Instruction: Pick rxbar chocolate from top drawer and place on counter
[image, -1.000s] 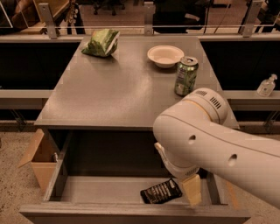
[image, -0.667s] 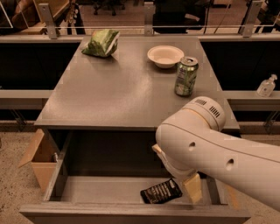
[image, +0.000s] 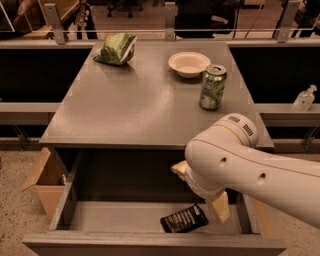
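My arm (image: 260, 175) comes in from the drawer's right, a thick white limb sloping up from the lower right corner and bending at a rounded joint in front of the counter's edge, so that my gripper (image: 200, 192) hangs inside the open drawer (image: 65, 200), toward its right half. My fingers (image: 220, 207) are spread apart: one tan tip shows low by the drawer's right wall, the other pokes out higher on the far side of my wrist, toward the drawer's back, and nothing is caught between them. The drawer is pulled fully out and holds only the bar (image: 184, 218), which lies flat on the drawer floor near the front panel, right of the drawer's middle, turned at a slant with its pale lettering up. The bar sits just left of and below my lower fingertip, close to it but not gripped; I cannot tell whether that tip touches it. Directly above the drawer is the counter (image: 140, 105), carrying a white bowl (image: 189, 64) that looks empty, an upright green can (image: 212, 87) and a green bag (image: 116, 49). A cardboard box (image: 42, 182) stands open on the floor just left of the drawer.
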